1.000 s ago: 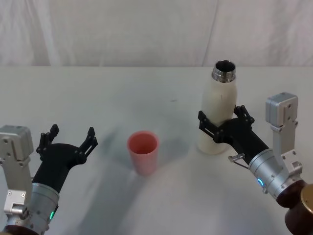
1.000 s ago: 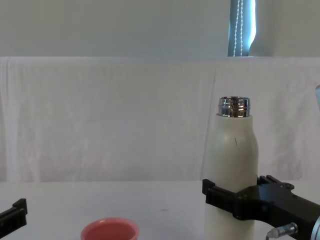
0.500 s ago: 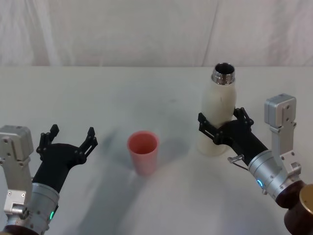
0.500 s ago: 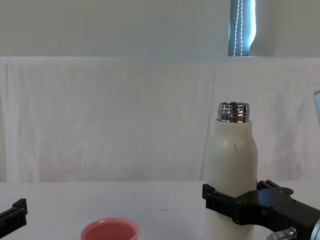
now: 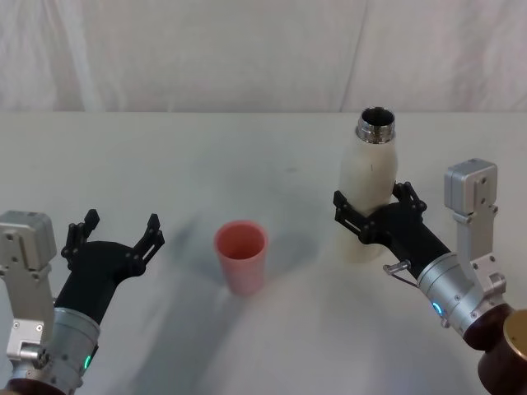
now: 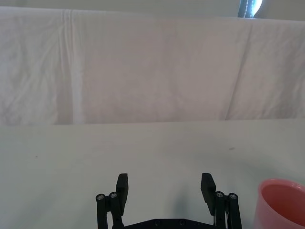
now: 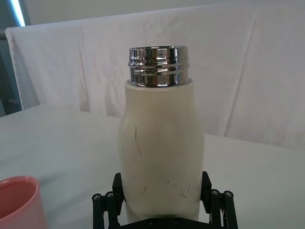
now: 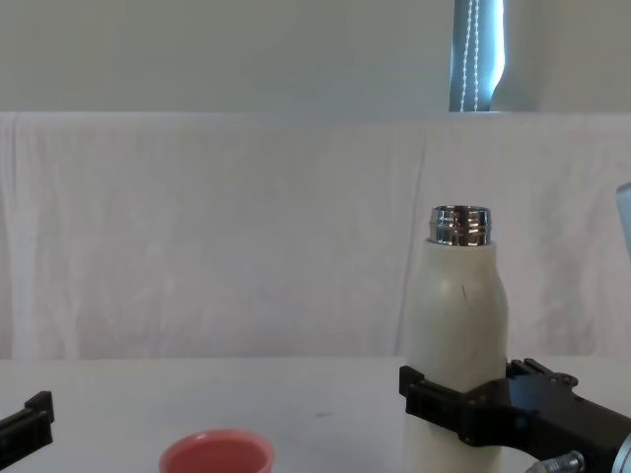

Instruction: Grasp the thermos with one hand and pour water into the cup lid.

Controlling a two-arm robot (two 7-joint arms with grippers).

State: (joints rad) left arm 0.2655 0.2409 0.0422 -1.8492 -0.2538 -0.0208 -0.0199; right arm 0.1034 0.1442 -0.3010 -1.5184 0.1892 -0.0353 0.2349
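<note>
My right pincer (image 5: 369, 211) is clamped around the lower body of the thermos (image 5: 368, 177), which stands upright, neck uncapped, right of the cup lid (image 5: 241, 256) with bare bench (image 5: 206, 156) between them. My left pincer (image 5: 114, 234) hovers spread wide, holding nothing, just left of that pink cup.
</note>
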